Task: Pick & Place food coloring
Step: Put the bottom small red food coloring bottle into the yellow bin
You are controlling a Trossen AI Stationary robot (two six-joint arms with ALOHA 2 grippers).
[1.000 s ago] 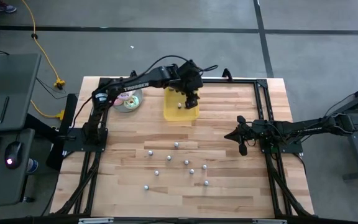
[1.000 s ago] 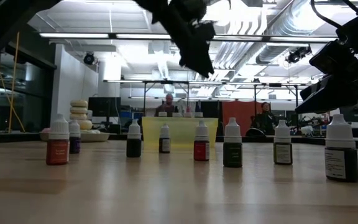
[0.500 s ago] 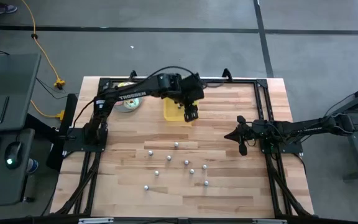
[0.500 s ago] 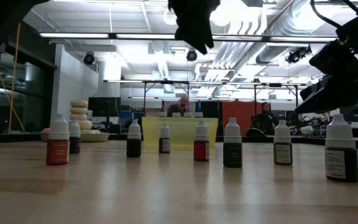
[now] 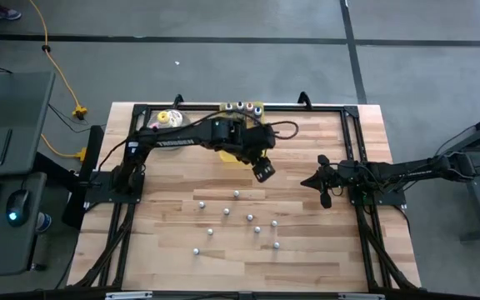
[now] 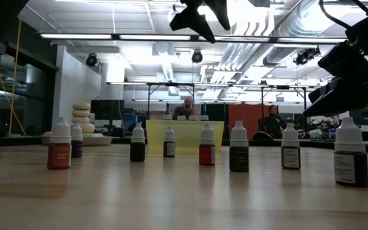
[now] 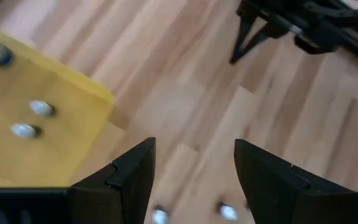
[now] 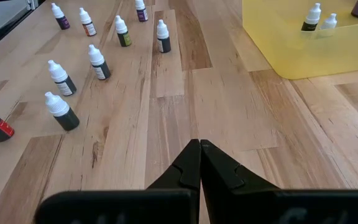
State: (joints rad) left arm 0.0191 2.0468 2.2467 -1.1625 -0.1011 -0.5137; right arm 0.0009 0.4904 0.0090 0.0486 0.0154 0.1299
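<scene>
The left gripper [image 5: 262, 171] is hanging above the bare wood just beside the yellow tray [image 5: 226, 156], its fingers [image 7: 129, 180] standing apart with nothing between them. The right gripper [image 5: 323, 187] is waiting at the table's right side, its fingers pressed together.

The high view is showing nine food coloring bottles [image 5: 237, 194] only as pale caps scattered in the table's near half. The low view is giving them dark, red and purple bodies with small labels [image 6: 238, 155], though the print is too small to read. The right wrist view is revealing two bottles [image 8: 311, 18] standing inside the tray. White lettering on the left arm possibly reads "TROSSEN".
</scene>
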